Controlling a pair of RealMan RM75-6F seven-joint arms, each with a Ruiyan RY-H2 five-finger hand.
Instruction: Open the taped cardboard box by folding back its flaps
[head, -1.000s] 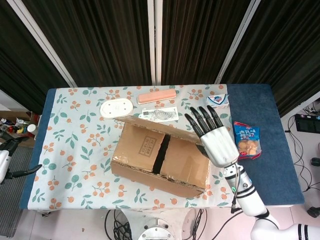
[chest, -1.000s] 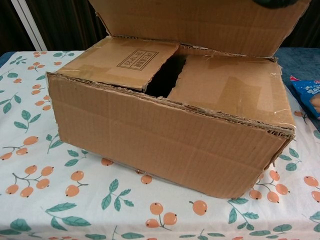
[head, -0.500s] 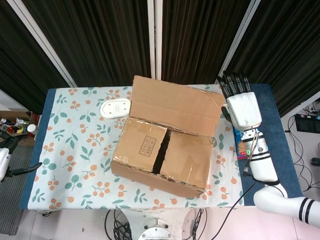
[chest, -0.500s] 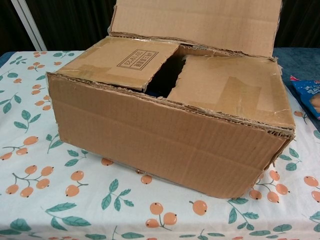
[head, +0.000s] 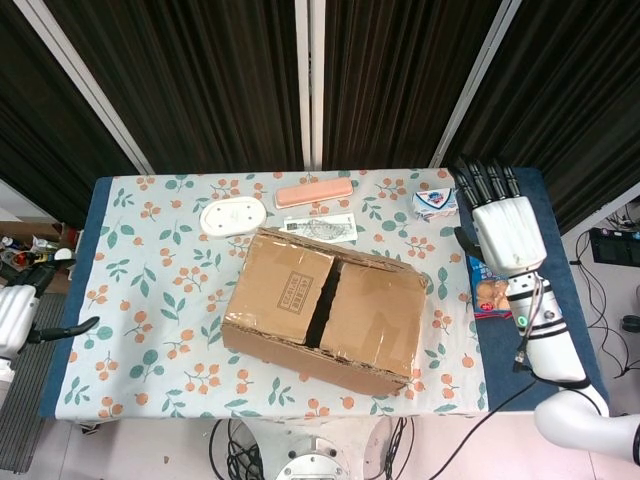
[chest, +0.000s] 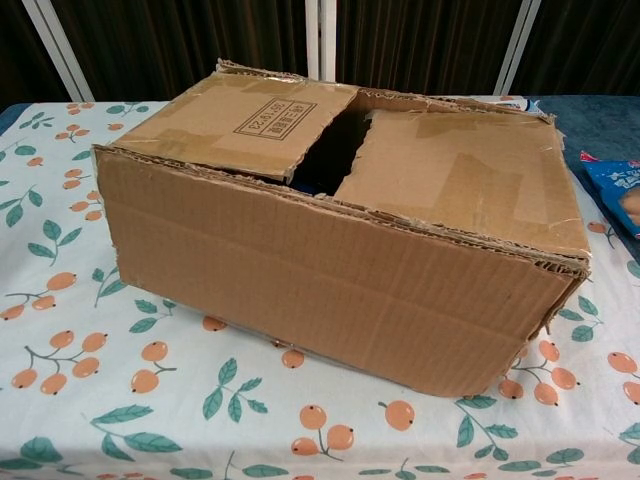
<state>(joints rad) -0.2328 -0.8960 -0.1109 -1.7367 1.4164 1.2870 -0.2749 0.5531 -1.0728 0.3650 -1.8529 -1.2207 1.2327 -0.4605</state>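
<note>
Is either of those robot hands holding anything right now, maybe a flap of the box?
No. The right hand hovers open beside the cardboard box, touching nothing. The left hand sits off the table's left edge, apparently empty.

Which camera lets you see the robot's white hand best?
The head view. The right hand shows there whole, fingers spread, holding nothing, off to the right of the cardboard box. The chest view shows no hand at all, though it shows the box close up and the flowered tablecloth.

Head view: high, looking down. Chest view: low, close. Both share box (head: 322, 310).
</note>
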